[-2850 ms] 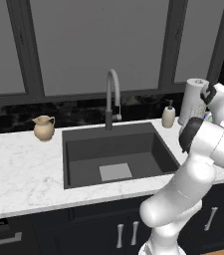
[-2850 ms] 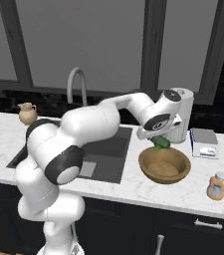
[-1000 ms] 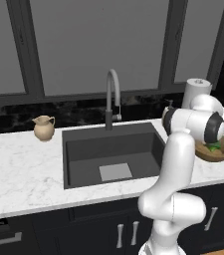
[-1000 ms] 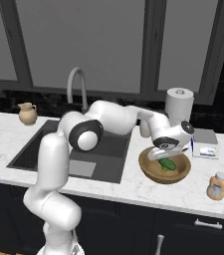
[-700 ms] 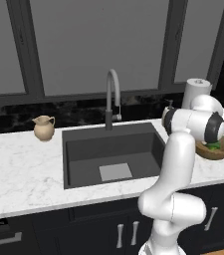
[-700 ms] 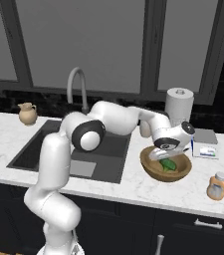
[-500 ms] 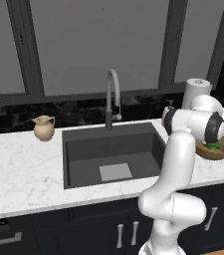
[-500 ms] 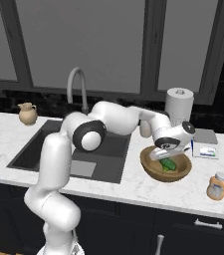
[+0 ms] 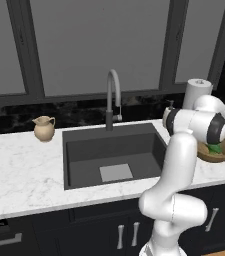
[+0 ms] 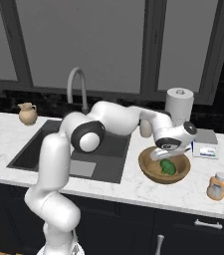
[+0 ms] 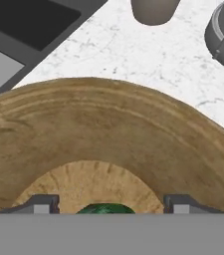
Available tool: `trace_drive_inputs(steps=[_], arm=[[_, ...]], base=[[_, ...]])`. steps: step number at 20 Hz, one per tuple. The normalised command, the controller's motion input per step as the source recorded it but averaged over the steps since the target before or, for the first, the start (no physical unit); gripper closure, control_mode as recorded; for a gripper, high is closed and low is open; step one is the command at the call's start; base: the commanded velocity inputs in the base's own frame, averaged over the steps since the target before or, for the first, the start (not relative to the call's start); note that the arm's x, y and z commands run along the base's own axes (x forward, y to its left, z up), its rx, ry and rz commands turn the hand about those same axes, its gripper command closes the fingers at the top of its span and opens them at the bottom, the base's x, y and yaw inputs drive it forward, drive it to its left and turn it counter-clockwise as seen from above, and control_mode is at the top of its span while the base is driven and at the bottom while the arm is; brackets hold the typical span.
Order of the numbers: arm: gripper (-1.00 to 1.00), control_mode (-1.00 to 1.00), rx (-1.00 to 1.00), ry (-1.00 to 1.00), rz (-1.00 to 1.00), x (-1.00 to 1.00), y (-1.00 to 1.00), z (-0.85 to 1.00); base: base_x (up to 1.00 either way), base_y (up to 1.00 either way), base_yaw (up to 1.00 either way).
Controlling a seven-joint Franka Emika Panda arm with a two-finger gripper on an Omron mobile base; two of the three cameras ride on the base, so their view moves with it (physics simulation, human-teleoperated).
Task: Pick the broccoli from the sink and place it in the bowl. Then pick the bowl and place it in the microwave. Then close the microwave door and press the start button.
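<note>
**Broccoli lies in the bowl, end effector spread above it**

White marble desk [image 10: 133,187] runs under dark-framed windows, with the large rectangular dark-grey sink [image 9: 111,152] set into it in front of a tall curved grey faucet [image 9: 113,95]. To the right of the sink stands the wide round tan-brown wooden bowl [image 10: 151,169], and the small dark-green broccoli floret [image 10: 168,167] rests on its floor. The white arm's end effector [image 11: 105,204] hangs low over the bowl's middle; in the hand view its 2 dark finger tips [image 11: 39,203] stand well apart, one on each side of the broccoli [image 11: 105,208], with a gap between each tip and the floret. A small beige ceramic jug [image 9: 44,128] sits on the desk left of the sink. Behind the bowl stands a white paper-towel roll [image 10: 179,105], beside it a small white box [image 10: 204,148], and near the desk's front edge an orange bottle [image 10: 217,186].
</note>
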Motion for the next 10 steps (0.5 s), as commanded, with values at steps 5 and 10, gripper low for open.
trace_drive_inputs(steps=[5, 10], arm=[[-1.0, -1.0, 0.0, -0.05, 0.0, -0.37, 0.02, 0.37], [-1.0, -1.0, -0.06, -0.03, 0.0, -0.58, 0.3, 0.62]], base=[[0.0, 0.0, 0.0], [0.0, 0.0, 0.0]])
